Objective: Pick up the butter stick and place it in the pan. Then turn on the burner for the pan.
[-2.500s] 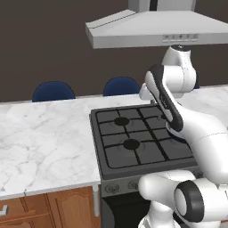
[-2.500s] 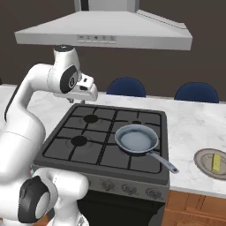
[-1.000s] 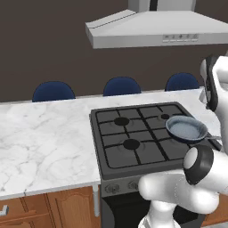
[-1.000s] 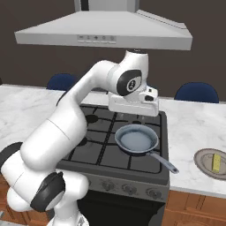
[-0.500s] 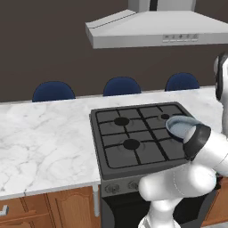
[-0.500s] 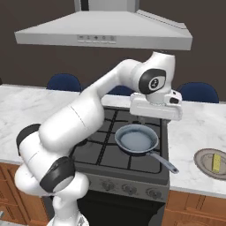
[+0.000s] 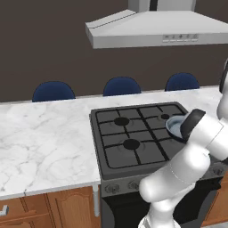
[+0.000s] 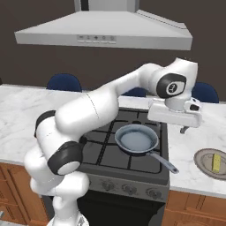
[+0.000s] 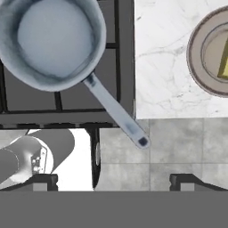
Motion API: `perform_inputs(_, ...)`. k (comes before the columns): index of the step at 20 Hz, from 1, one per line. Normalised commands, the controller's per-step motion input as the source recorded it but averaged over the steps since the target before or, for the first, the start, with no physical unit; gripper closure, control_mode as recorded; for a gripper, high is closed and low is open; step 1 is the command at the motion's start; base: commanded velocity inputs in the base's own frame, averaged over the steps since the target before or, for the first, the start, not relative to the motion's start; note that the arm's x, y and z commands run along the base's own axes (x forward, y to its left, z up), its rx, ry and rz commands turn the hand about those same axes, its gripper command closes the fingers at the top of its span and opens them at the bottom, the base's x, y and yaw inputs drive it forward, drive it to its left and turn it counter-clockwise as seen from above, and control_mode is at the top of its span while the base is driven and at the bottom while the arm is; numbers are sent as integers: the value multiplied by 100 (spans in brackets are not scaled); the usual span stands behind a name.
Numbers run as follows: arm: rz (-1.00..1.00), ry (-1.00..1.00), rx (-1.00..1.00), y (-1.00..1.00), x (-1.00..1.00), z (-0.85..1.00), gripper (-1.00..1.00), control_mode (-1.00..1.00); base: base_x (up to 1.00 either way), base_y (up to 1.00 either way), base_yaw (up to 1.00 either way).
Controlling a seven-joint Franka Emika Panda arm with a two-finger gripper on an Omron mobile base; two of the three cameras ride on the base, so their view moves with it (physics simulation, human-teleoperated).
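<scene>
Since a second ago the arm has swung right across the stove, so the claw (image 8: 184,128), jaws wide and empty, now hangs past the pan (image 8: 136,137), nearing the butter (image 8: 216,161) on its plate (image 8: 201,161) beyond. Hand view shows the floor below.

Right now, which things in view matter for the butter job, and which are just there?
For the job:
butter stick, on the plate
pan, empty, on the stove's front right burner
gripper, open, over the counter

Just there:
plate
stove
range hood
blue chairs
</scene>
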Motion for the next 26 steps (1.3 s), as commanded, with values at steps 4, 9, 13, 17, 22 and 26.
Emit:
perform_inputs(4, 0, 0, 1, -48, 0, -22, -100, -100, 0, 0, 0)
perform_inputs(9, 0, 0, 1, -42, 0, -30, -100, -100, 0, 0, 0)
perform_inputs(13, 0, 0, 1, -32, 0, -31, -100, -100, 0, 0, 0)
perform_inputs(17, 0, 0, 3, -35, 0, -25, -100, -100, 0, 0, 0)
perform_inputs(22, 0, 1, 4, -40, 0, -19, -100, -100, 0, 0, 0)
perform_inputs(26, 0, 2, 4, -36, 0, -15, -100, -100, 0, 0, 0)
